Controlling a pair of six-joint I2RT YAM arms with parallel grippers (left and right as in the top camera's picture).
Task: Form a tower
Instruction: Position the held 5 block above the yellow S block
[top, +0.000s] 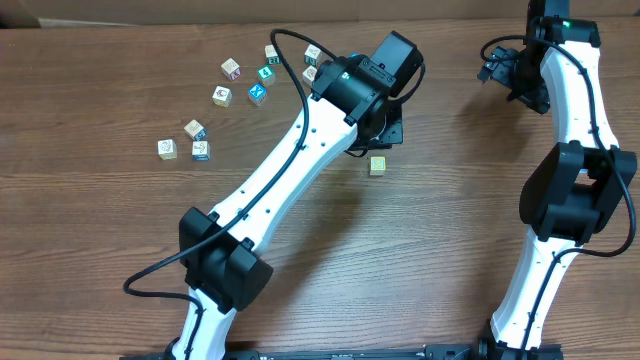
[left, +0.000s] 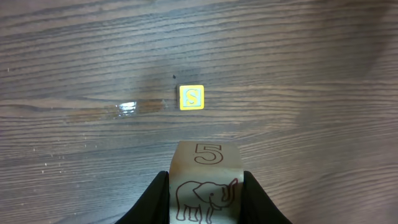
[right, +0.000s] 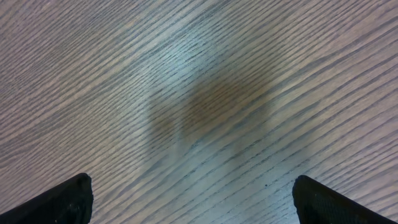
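Loose picture cubes scattered on the wooden table, far-left area.

Wood-grain table (shadowed centre) below wide-spread right gripper

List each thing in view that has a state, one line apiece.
left gripper, shut on the elephant cube.
elephant cube, held between the left fingers, not yet on the yellow S cube.
yellow S cube, alone on the table, nothing stacked on it.
loose picture cubes, scattered singly on the table, unstacked.
right gripper, open, empty, over bare wood.
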